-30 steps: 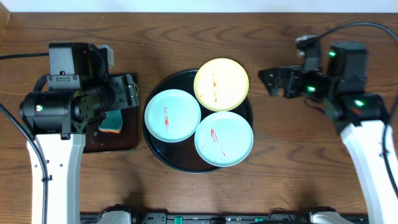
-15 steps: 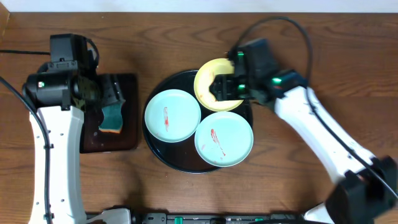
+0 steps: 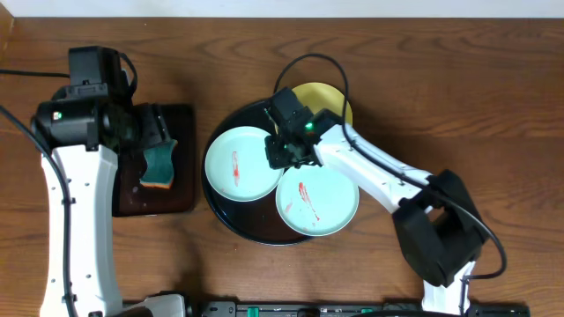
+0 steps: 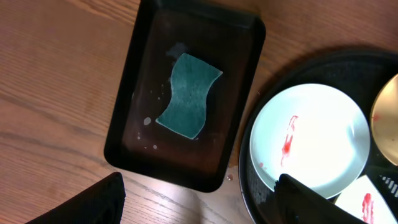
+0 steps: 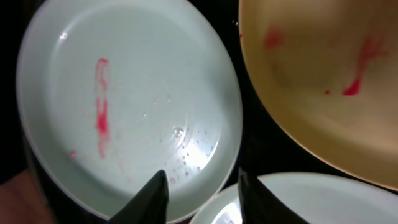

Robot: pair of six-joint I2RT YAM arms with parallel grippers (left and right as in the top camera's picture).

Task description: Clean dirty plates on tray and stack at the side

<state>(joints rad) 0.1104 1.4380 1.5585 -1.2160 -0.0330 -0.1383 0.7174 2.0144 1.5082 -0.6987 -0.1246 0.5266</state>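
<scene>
We see the round tray in the middle of the overhead view, glossy black, carrying all three plates. The left mint plate lies on its left half, the lower mint plate at its lower right, and the yellow plate at its upper right, partly hidden under the right arm. Each plate shows red streaks.

The right gripper hangs low over the centre of the tray, where the three plates come closest. In its wrist view the fingers stand a little apart, one over the inside of the left mint plate and the other towards the lower mint plate, with the left plate's rim in the gap between them. We cannot tell whether they pinch that rim or only straddle it. The yellow plate fills the upper right of that view.

The left gripper hovers above the rectangular tray at the left of the overhead frame, its fingers spread wide and holding nothing. A teal sponge lies inside that tray, whose floor is flecked with pale droplets. Bare wood tabletop surrounds both trays, and no plate lies on it
</scene>
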